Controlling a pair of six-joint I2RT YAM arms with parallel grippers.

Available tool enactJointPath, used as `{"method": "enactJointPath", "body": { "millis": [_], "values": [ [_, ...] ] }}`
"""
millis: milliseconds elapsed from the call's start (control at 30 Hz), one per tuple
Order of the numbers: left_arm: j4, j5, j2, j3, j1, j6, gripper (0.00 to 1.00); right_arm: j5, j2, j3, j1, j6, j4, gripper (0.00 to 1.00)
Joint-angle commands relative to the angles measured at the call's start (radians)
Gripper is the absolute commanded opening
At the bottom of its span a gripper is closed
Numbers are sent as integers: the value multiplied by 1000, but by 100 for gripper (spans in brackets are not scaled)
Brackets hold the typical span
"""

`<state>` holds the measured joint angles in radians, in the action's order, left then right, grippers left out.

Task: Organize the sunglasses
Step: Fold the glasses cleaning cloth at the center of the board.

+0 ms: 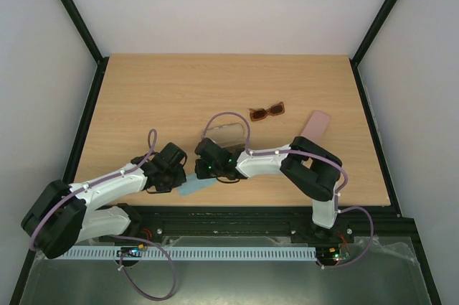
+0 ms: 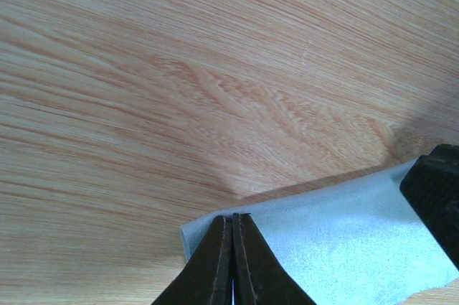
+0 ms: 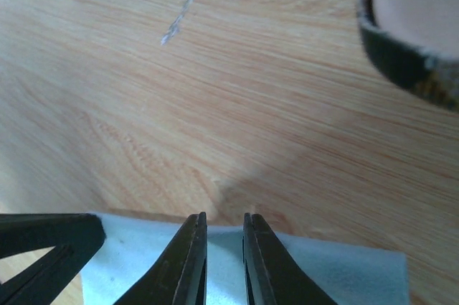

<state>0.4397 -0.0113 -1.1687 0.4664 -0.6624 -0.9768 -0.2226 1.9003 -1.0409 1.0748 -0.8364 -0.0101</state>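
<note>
The reddish-brown sunglasses [image 1: 267, 111] lie folded on the table [image 1: 143, 97], right of centre and apart from both grippers. I cannot make out the black wire aviators. A light blue cloth [image 1: 198, 188] lies near the front edge. My left gripper [image 1: 183, 184] is shut on the cloth's edge [image 2: 323, 240], jaws pressed together [image 2: 232, 217]. My right gripper [image 1: 208, 177] is narrowly open over the cloth's far edge [image 3: 229, 247], with cloth showing in the gap [image 3: 224, 217]. The two grippers are close together.
A flat pink case [image 1: 315, 125] lies at the right. A pale oblong case [image 1: 226, 133] lies just beyond the right gripper; its dark-rimmed end [image 3: 409, 25] shows in the right wrist view. A thin silvery streak [image 3: 188, 2] crosses the wood.
</note>
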Motion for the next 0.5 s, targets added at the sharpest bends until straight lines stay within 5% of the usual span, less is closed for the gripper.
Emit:
{"method": "enactJointPath", "body": {
  "millis": [0,267,467],
  "values": [
    [62,-48,-24,-12,6,-5,5,178,-1,3,4,-27,114,15],
    [68,-56,-24,8,6,12,6,362,-32,38,-16,-25,202,14],
    [56,-37,-3,49,7,51,10,336,-123,54,-23,-7,183,14]
  ]
}}
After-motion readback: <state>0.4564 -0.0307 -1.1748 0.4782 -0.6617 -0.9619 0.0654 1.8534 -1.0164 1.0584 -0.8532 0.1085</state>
